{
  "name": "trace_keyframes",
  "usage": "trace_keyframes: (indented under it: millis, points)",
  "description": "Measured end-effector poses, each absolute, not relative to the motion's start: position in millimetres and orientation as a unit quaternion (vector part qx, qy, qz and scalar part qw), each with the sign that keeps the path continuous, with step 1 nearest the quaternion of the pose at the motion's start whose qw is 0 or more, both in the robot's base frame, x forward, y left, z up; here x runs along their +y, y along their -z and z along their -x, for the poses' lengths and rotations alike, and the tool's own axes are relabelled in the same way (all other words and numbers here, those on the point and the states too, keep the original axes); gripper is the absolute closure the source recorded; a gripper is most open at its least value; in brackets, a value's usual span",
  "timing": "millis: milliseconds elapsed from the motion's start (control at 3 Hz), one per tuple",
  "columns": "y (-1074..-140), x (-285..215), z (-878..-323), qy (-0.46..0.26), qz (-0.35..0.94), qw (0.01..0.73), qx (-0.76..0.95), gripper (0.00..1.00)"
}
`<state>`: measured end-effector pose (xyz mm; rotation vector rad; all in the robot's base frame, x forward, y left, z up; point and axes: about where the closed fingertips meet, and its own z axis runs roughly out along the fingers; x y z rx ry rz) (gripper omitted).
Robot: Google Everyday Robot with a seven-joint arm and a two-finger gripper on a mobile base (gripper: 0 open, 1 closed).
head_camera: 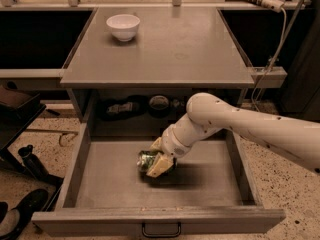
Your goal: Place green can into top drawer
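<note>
The top drawer (115, 186) is pulled out wide, with a flat grey floor and a small dark handle (161, 231) on its front panel. The green can (146, 160) lies on its side on the drawer floor near the middle. My gripper (156, 160) reaches down into the drawer from the right on a white arm. Its cream fingers (159, 167) are opening around the can, which rests on or just above the floor.
A white bowl (123, 26) stands at the back left of the grey table top (170, 49). Dark objects (159, 104) sit on the shelf behind the drawer. A white cable (280, 29) hangs at the right. Shoes (20, 214) lie on the floor at the left.
</note>
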<state>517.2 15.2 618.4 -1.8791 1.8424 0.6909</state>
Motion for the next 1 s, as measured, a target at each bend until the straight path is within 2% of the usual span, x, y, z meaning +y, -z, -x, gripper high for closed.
trace_keyframes:
  millis: [333,667,1000]
  points:
    - [-618.4,15.2,-517.2,-0.248,0.675,0.209,0.662,0.11]
    - [-618.3,15.2,-517.2,-0.248,0.675,0.209,0.662,0.0]
    - [-618.3,15.2,-517.1,-0.248,0.675,0.209,0.662,0.0]
